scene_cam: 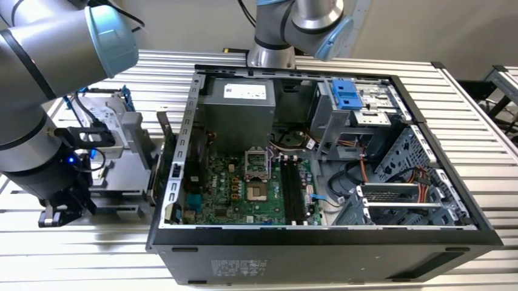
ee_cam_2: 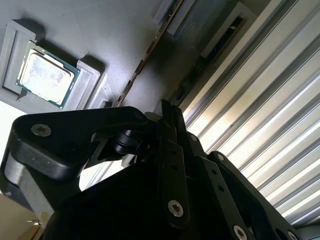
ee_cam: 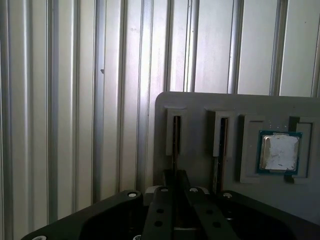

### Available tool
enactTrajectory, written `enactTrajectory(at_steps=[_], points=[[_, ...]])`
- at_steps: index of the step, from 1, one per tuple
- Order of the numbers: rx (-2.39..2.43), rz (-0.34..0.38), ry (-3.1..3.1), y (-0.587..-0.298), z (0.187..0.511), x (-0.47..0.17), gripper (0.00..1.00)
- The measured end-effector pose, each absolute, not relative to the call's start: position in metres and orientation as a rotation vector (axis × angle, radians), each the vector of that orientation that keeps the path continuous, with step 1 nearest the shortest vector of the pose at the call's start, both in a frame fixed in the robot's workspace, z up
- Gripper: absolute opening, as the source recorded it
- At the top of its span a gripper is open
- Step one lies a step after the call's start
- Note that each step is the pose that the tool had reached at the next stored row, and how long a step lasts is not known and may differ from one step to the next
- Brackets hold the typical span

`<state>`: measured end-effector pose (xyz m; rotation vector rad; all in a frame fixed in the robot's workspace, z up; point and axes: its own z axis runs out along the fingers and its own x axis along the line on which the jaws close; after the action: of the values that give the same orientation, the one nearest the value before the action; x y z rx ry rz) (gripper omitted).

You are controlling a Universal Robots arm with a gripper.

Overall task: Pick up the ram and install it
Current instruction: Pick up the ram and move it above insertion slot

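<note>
Ram [ee_cam: 175, 135] pick-up stage: the gripper [ee_cam: 175, 172] sits in line with the stick's thin exposed edge, though whether it is clamped cannot be told. The stick stands on edge in the grey holder tray [ee_cam: 200, 102], in the slot farther from the processor chip [ee_cam: 278, 152]. Installation is judged not begun; the next move calls for a square hold and a straight lift, the computer case [scene_cam: 324, 248] and its black memory slots [scene_cam: 295, 188] lying well apart.

Open computer case [scene_cam: 324, 257] on slatted table [scene_cam: 89, 267]; robot arm [scene_cam: 48, 60] at the exterior view's left.
</note>
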<state>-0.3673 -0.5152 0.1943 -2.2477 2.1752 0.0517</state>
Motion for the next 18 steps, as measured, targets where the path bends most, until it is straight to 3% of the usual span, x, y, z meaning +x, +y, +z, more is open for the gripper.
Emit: enactTrajectory(at_steps=[18], points=[[-2.246,0.052,2.177,-0.515,0.209,-0.367,0.00]])
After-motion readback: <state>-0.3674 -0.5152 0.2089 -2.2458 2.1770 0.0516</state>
